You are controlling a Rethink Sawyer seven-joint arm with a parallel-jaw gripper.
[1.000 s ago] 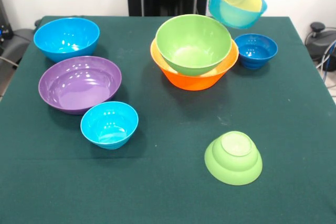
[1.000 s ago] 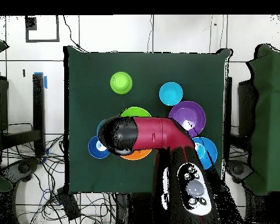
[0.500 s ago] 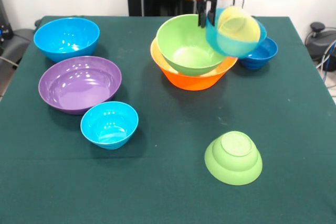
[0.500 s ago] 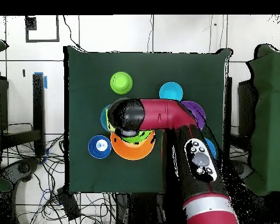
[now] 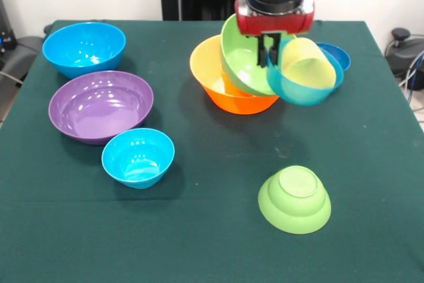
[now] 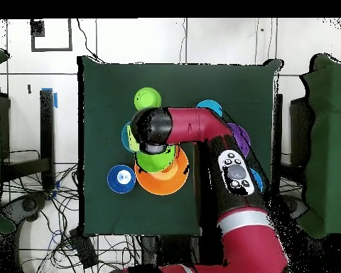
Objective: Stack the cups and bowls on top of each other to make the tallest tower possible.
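Gripper (image 5: 267,50) partly hides tilted green bowl (image 5: 244,64).

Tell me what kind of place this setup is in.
Probably a robotics lab: a robot arm works over a table under green cloth, loose cables trail across the tiled floor, and plastic bowls serve as test props.

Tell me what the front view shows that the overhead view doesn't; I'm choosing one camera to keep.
Front only: the gripper shut on the light blue bowl with the pale yellow cup inside it, and the large green bowl tilted in the orange bowl. Overhead only: much of the arm, covering most of the purple bowl. Both: the upturned small green bowl and the dark blue bowl.
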